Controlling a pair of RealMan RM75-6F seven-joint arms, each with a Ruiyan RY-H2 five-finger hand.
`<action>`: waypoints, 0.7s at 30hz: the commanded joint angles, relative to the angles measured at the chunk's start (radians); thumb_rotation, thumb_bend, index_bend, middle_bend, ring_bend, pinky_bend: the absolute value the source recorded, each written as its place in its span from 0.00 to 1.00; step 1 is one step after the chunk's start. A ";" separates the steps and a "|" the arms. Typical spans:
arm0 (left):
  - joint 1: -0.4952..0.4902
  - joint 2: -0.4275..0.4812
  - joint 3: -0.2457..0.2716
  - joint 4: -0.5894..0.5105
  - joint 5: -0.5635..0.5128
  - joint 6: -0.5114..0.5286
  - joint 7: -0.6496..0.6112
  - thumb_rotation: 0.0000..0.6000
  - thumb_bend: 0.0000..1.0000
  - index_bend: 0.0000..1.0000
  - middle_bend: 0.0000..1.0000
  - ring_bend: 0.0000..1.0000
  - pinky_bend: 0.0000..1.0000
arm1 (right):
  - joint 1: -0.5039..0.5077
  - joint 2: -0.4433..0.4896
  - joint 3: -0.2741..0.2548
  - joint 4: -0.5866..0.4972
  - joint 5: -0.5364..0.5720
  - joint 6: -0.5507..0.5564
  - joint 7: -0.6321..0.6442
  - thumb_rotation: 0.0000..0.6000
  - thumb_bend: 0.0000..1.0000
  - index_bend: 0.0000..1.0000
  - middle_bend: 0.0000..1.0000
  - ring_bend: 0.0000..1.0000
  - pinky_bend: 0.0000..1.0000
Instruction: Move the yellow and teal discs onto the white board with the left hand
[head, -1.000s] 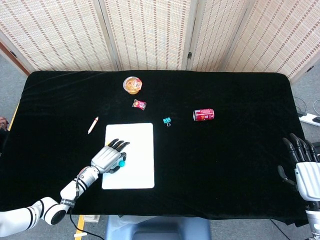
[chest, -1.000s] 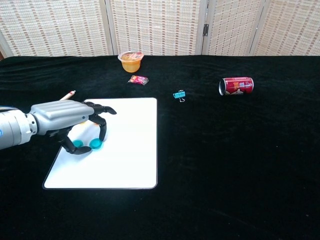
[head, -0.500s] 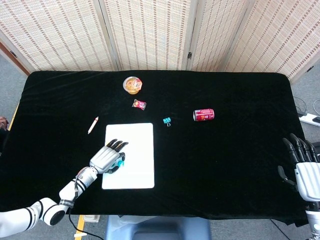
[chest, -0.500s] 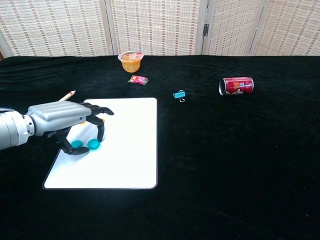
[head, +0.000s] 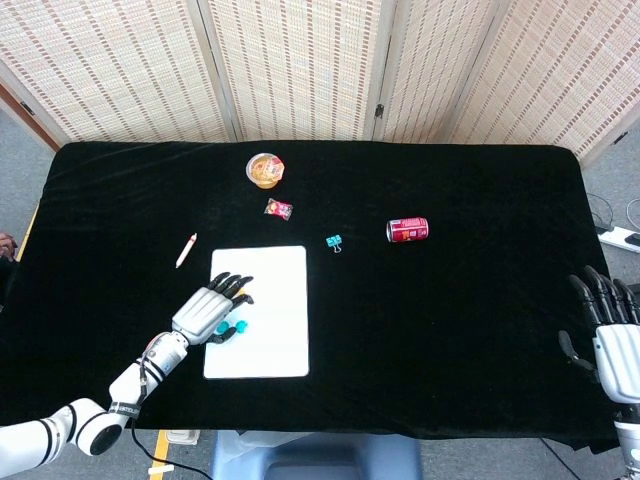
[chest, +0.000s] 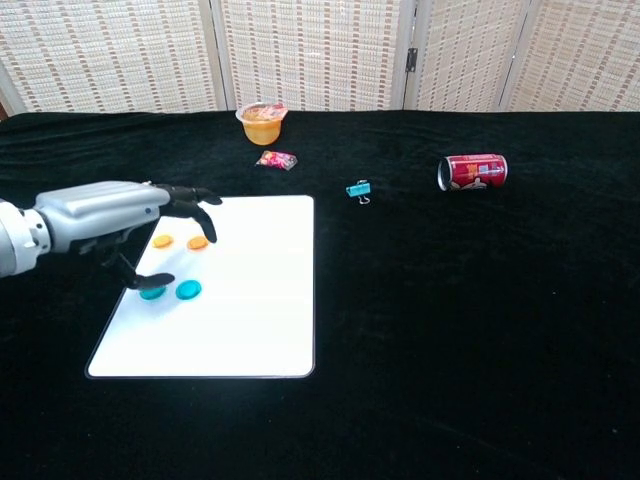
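Two teal discs (chest: 188, 290) (chest: 152, 293) and two yellow discs (chest: 197, 241) (chest: 162, 241) lie on the left part of the white board (chest: 255, 320). My left hand (chest: 110, 215) hovers over the board's left edge, fingers spread and holding nothing; it stands just left of and above the discs. In the head view the left hand (head: 207, 310) covers most of the yellow discs, with both teal discs (head: 240, 325) showing beside it on the white board (head: 275, 340). My right hand (head: 610, 335) hangs open at the table's right edge, far from the board.
A pencil (chest: 133, 190) lies left of the board's far corner. Behind the board are a candy wrapper (chest: 277, 159) and an orange cup (chest: 262, 122). A teal binder clip (chest: 358, 189) and a tipped red can (chest: 473, 171) lie to the right.
My left hand has let go of the teal discs and lifted a little, uncovering more of the discs on the board. The right hand has barely moved.
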 joint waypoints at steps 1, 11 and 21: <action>0.032 0.057 -0.025 -0.043 0.006 0.069 -0.059 1.00 0.43 0.29 0.06 0.00 0.00 | -0.001 0.003 0.001 0.002 0.005 -0.002 0.002 1.00 0.46 0.00 0.00 0.00 0.00; 0.170 0.159 -0.072 -0.089 -0.091 0.255 -0.118 1.00 0.43 0.23 0.06 0.00 0.00 | 0.018 0.038 -0.012 0.007 0.024 -0.076 0.056 1.00 0.46 0.00 0.00 0.00 0.00; 0.339 0.217 -0.038 -0.084 -0.110 0.438 -0.112 1.00 0.43 0.21 0.06 0.00 0.00 | 0.020 0.049 -0.021 0.024 0.031 -0.099 0.139 1.00 0.46 0.00 0.00 0.00 0.00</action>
